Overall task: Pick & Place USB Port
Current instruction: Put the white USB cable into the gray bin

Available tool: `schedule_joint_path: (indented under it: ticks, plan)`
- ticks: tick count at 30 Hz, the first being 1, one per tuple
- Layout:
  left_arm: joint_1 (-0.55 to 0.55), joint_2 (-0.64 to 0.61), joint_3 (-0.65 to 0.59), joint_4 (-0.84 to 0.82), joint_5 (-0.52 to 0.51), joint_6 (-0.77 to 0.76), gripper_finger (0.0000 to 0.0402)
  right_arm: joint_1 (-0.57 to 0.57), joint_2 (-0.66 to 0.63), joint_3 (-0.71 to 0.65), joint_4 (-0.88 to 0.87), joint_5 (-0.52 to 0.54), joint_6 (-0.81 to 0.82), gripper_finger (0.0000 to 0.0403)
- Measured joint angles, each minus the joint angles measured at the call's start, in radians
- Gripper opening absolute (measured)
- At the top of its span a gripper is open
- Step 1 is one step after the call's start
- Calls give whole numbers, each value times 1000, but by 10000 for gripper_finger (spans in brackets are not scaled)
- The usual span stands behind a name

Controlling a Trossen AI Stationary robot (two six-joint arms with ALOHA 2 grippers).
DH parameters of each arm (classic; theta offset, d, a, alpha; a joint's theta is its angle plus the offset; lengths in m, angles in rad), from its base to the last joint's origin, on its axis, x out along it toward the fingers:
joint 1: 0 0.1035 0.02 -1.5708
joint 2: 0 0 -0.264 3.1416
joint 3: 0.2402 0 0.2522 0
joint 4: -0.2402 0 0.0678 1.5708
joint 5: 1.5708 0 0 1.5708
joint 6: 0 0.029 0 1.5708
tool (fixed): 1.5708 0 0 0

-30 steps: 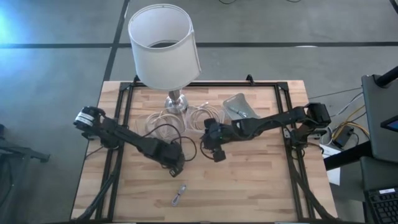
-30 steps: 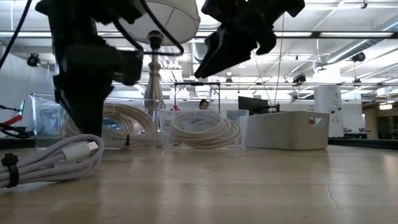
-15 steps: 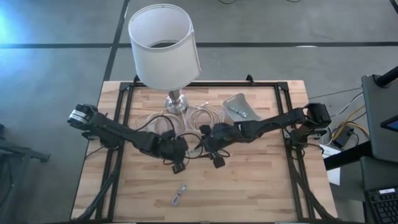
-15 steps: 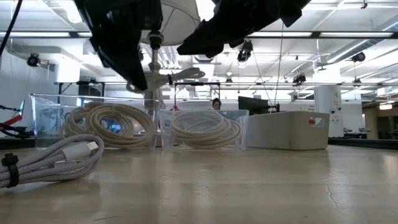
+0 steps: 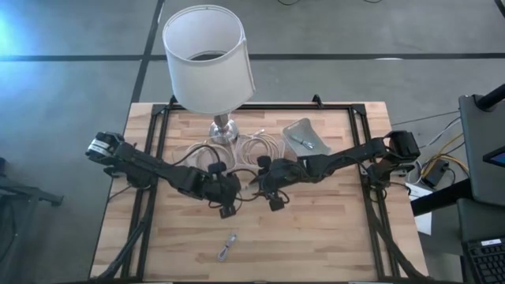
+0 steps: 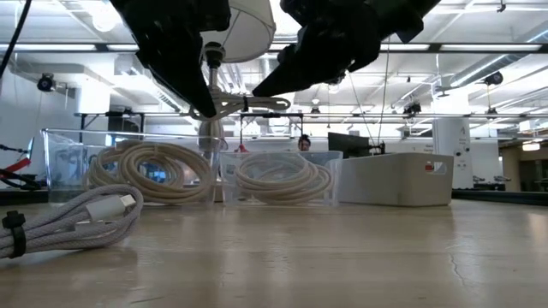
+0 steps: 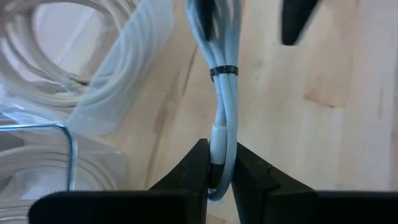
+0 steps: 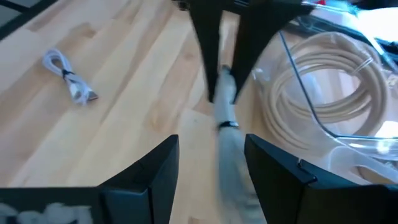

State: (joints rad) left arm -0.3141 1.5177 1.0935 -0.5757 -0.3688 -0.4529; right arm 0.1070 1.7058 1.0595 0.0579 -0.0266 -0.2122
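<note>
Above the middle of the wooden table (image 5: 331, 229), the left gripper (image 7: 219, 168) pinches one end of a bundled white USB cable (image 7: 224, 106), its two dark fingers (image 7: 193, 165) closed tight against the cable's looped end. The bundle, cinched by a dark tie, hangs clear of the tabletop and stretches across to the right gripper (image 8: 208, 168), whose fingers stand spread wide on either side of the cable's far end without touching it. In the low view the cable (image 6: 244, 104) shows as a pale horizontal strand held well above the wood between the two dark arms. Just beside the grippers, clear plastic bins (image 6: 274, 180) hold coiled cream cables (image 5: 264, 146), and a white-shaded lamp (image 5: 207, 59) stands at the table's far edge. A second bundled USB cable (image 5: 227, 247) lies alone on the near part of the table.
</note>
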Motion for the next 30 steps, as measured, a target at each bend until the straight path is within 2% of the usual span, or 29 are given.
schedule_joint_path:
  ticks: [7, 14, 26, 30]
  plan:
    - [-2, 0, 0, 43, 46, 10, 51, -3, 0, -2, 5, 11, -30, 178]
    - [-2, 0, -1, 102, 16, 11, 51, -3, 0, -2, 0, 12, -34, 159]
    - [-3, 0, -5, 97, -8, -45, 51, -3, 0, -2, -3, -3, -113, 47]
    - [-3, 0, -15, 105, -16, -108, 55, -3, 0, -2, -3, -3, -129, 33]
